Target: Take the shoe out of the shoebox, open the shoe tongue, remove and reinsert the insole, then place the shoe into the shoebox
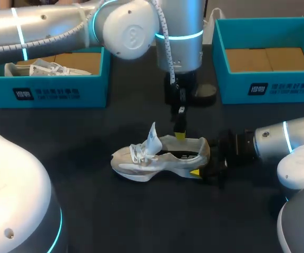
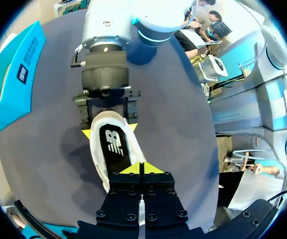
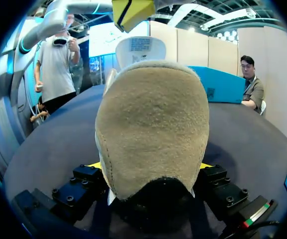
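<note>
White-and-grey shoe point(image 1: 159, 158), resting on its sole on the dark table point(image 1: 88, 132), out of its box and well apart from both teal boxes. The right gripper point(image 1: 204, 163) comes in level from the heel end and is clamped on the tan heel, one finger against each flank, as the right wrist view shows head-on. The tongue point(image 1: 152, 137) stands pulled up and forward, so the mouth of the shoe is open. The left gripper point(image 1: 179, 135) hangs vertically at the far side of the collar, its yellow tips drawn together with no gap between them. Whether they pinch the collar lining, the insole edge or nothing at all cannot be told. In the left wrist view the dark insole point(image 2: 116, 144) lies flat inside the shoe. Judged step: the insole stage, with unboxing and tongue-opening done. This instant alone does not decide whether the insole awaits removal or is already back in place. If it awaits removal, the next move calls for the left tips to catch the insole's edge near the heel and peel it upward while the right gripper holds the shoe down against the pull. The empty shoebox point(image 1: 267, 79) at the right is the likely destination; the other shoebox point(image 1: 51, 92) holds a second shoe point(image 1: 46, 68).
</note>
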Motion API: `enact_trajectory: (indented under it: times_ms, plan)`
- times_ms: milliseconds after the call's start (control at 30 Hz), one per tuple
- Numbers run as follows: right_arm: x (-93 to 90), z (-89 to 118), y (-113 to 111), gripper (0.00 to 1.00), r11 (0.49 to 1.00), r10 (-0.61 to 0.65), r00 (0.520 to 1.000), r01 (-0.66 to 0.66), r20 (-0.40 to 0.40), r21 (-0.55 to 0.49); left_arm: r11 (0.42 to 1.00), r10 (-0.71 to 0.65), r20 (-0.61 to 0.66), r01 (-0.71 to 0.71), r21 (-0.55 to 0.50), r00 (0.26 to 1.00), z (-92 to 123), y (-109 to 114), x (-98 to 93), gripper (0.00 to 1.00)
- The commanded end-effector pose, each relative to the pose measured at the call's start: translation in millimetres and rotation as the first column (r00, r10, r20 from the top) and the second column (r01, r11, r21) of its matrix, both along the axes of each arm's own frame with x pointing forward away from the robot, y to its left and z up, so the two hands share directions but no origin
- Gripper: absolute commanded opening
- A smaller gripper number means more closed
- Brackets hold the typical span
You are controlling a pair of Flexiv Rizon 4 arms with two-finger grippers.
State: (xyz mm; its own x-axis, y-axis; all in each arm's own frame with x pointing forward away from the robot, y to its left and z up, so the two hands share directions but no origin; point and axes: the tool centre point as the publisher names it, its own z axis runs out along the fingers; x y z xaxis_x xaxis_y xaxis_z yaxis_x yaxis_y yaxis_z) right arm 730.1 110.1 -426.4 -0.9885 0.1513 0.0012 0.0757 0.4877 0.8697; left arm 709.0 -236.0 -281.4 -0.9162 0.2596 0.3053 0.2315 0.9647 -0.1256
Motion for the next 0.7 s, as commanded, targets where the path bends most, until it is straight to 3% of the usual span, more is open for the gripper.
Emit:
enact_trajectory:
  times_ms: [33, 700]
  plan:
    - [-1.6, -0.8, 1.4, 0.00, 1.000, -0.001, 1.000, 0.001, 0.000, -0.002, 1.000, 0.009, -0.039, -0.008, 0.030, 0.999, -15.3, -7.0, 4.5, 0.00]
    - [-1.6, -0.8, 1.4, 0.00, 1.000, -0.001, 1.000, 0.001, 0.000, -0.002, 0.998, 0.031, -0.042, -0.028, 0.056, 0.999, -20.1, -7.0, 3.4, 0.00]
